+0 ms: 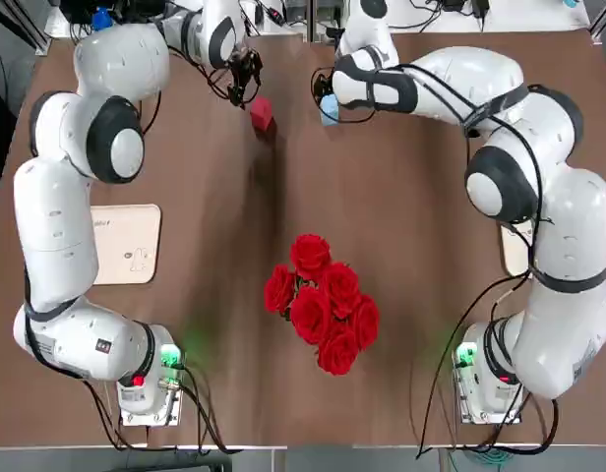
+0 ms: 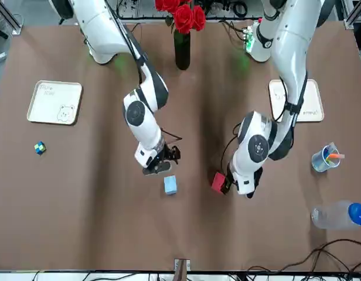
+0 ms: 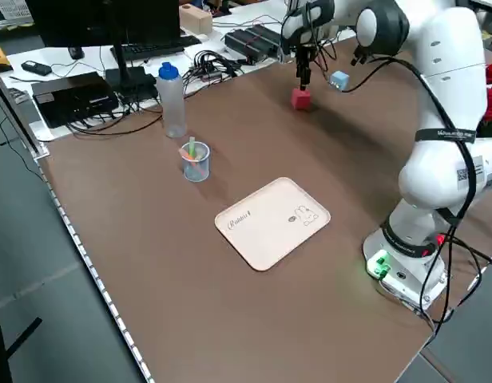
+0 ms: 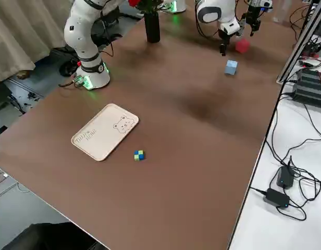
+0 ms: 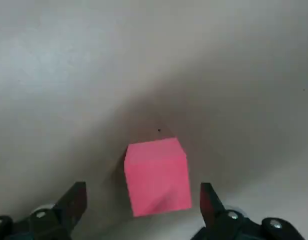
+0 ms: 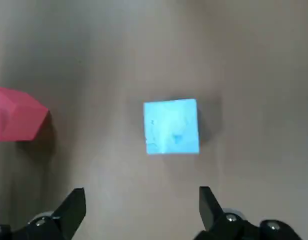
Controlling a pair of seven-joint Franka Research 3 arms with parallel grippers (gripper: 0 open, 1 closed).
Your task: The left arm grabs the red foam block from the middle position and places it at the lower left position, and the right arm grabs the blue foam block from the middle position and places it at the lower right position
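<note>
You've got a dark vase [image 2: 181, 50] at the robot's end of the table [image 1: 401, 216], holding a bunch of red roses [image 1: 323, 300]. Out toward the left edge, a small clear cup [image 3: 196, 162] stands with what look like coloured pens in it, and just beyond it a clear bottle [image 3: 172, 100] with a blue cap; I can't tell you what's inside that one. Two cream trays [image 1: 126, 243] lie flat, one on each side, each with a little animal drawing and lettering too small to read.

Now your blocks. The red foam block [image 5: 157, 176] sits on the table at the far middle, with the left gripper [image 5: 143, 204] right over it, fingers spread wide either side, not touching. The blue foam block [image 6: 171, 126] sits just right of the red one, and the right gripper [image 6: 142, 207] hovers by it, fingers wide apart, holding nothing. A small blue-and-yellow cube [image 4: 139, 154] lies far off on the right.
</note>
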